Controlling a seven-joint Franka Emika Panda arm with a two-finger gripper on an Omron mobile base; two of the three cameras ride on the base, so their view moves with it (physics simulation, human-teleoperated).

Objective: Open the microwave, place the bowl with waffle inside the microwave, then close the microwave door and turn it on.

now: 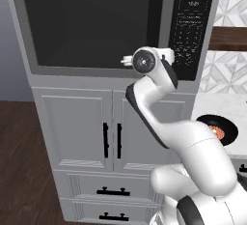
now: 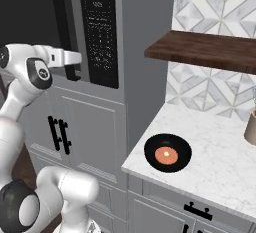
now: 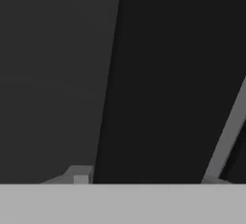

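The microwave (image 1: 43, 72) is built in above grey cabinets, and its dark glass door (image 1: 87, 26) is closed. My gripper (image 2: 75, 69) is at the lower end of the tall black handle (image 2: 62, 17), left of the keypad panel (image 2: 100, 32). In the hand view the handle (image 3: 153, 74) fills the gap between my fingertips (image 3: 80, 175), which lie flush against both its sides. The black bowl (image 2: 167, 153) with the round waffle (image 2: 166, 155) sits on the marble counter to the right, apart from the arm; its edge (image 1: 226, 125) shows behind my arm in the left base view.
Grey panelled cabinet doors (image 1: 77, 127) and drawers (image 1: 111, 190) stand below the microwave. A dark wooden shelf (image 2: 210, 49) hangs over the counter (image 2: 220, 177). A tan object (image 2: 251, 127) stands at the counter's far right edge.
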